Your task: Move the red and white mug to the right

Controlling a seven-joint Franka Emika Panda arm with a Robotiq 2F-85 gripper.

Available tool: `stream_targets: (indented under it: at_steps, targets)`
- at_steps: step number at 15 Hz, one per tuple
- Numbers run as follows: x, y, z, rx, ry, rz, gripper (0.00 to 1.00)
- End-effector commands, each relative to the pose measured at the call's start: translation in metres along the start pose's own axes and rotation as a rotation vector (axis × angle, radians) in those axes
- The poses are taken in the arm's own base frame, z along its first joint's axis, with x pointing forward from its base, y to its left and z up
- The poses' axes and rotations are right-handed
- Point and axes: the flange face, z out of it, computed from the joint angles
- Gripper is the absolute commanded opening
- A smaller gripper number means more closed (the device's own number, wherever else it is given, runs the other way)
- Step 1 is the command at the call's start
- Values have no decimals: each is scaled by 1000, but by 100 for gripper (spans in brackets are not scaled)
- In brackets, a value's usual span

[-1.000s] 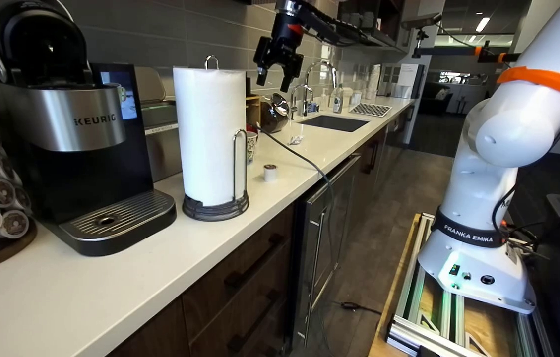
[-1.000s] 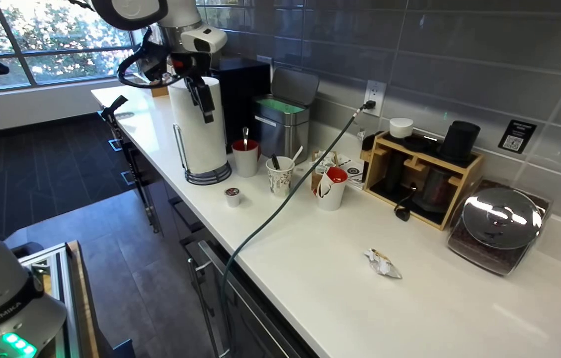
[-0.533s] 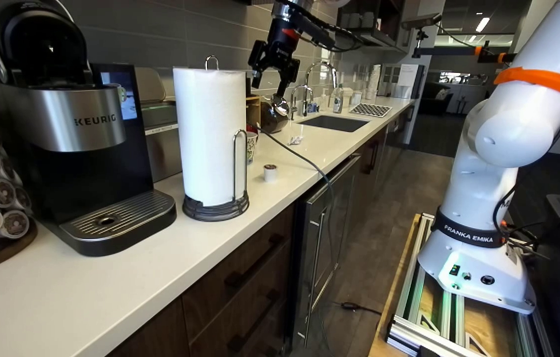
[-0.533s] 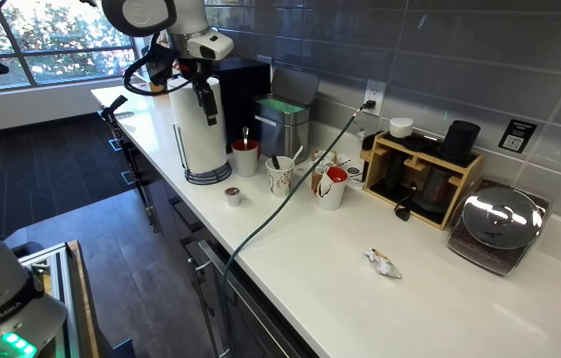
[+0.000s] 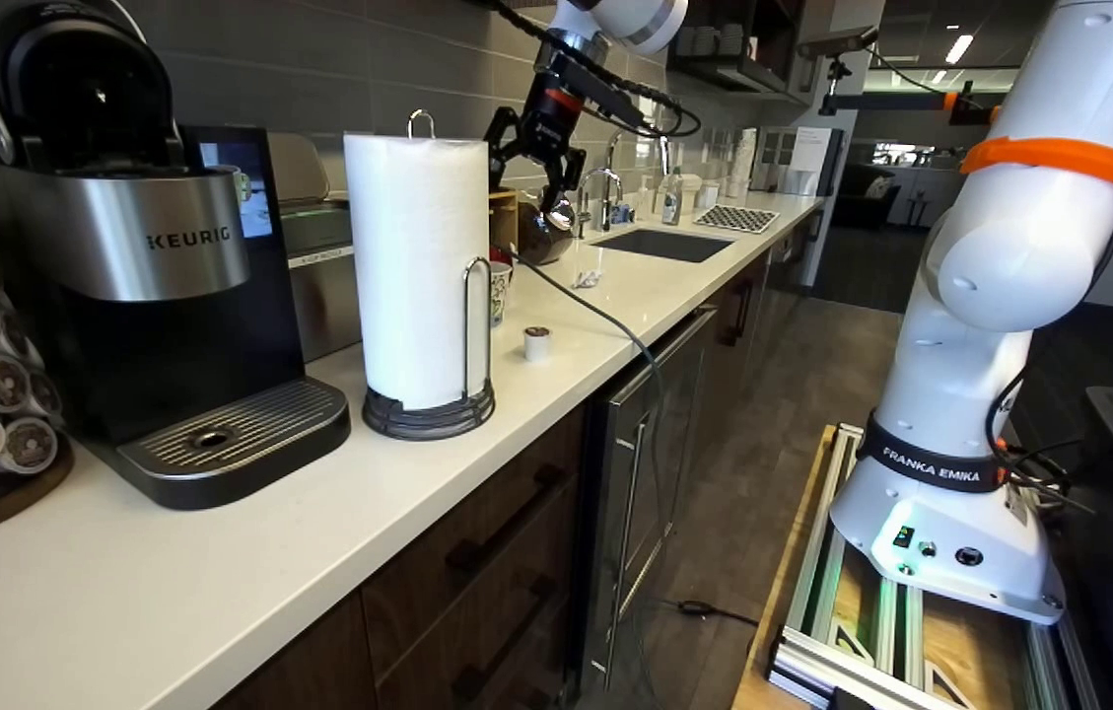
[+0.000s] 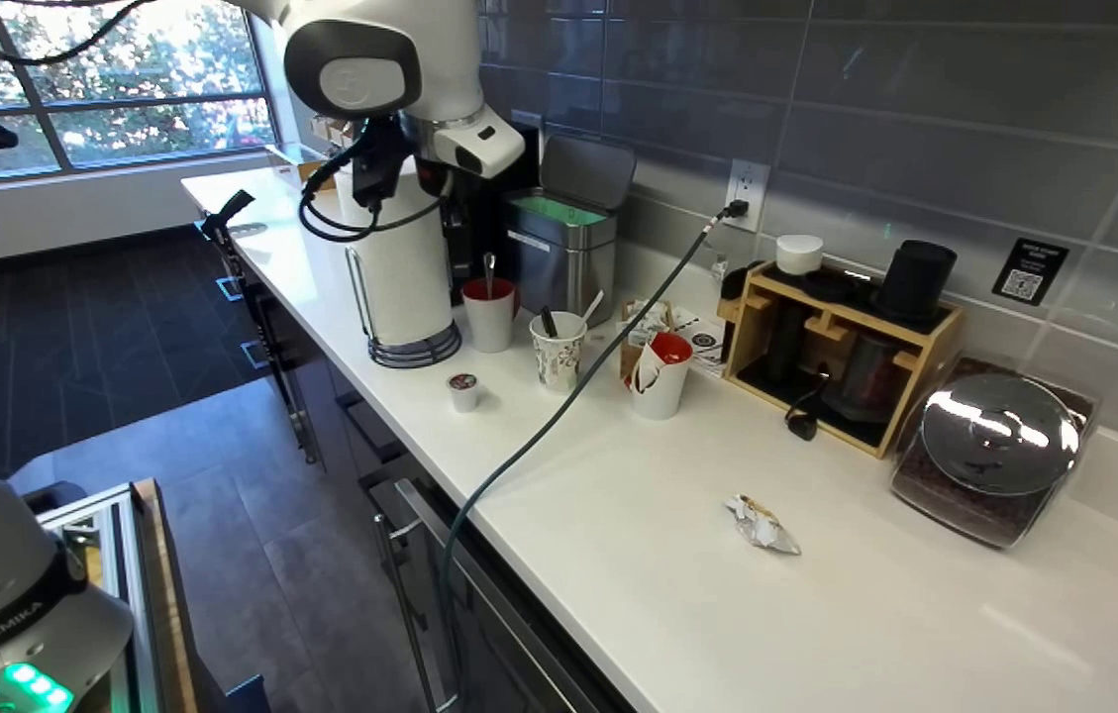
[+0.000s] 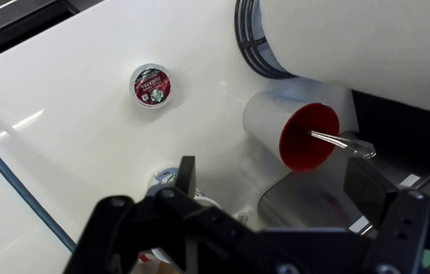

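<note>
The red and white mug (image 6: 490, 319) stands upright on the counter, white outside and red inside, with a spoon in it. It is beside the paper towel roll in an exterior view. In the wrist view the mug (image 7: 266, 118) shows above the gap between my fingertips. My gripper (image 7: 275, 173) is open and empty, its fingers wide apart. In an exterior view my gripper (image 5: 522, 195) hangs above the counter behind the paper towel roll, which hides the mug there. A similar white cup with a red inside (image 6: 660, 388) holds a torn wrapper farther right.
The paper towel roll (image 6: 400, 267) stands close to the mug. A metal bin (image 6: 563, 257) is behind it. A patterned paper cup (image 6: 557, 356) and a green cable (image 6: 559, 411) are to the mug's right, and a coffee pod is in front of it. A crumpled wrapper (image 6: 762, 525) lies on the counter.
My gripper has moved down and toward the wall, and has tilted. It shifts left in an exterior view and the arm shifts right in an exterior view. The mug has not moved.
</note>
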Motion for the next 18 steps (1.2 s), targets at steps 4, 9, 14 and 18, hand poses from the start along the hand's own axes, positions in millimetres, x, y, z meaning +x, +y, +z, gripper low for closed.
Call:
stream_targets:
  at_steps: [4, 9, 14, 18]
  targets:
    - [38, -32, 57, 13, -26, 146, 100]
    - [37, -36, 70, -8, -50, 177, 100]
    - [42, -43, 77, -3, -15, 176, 100]
    - [51, -53, 97, 3, 4, 164, 100]
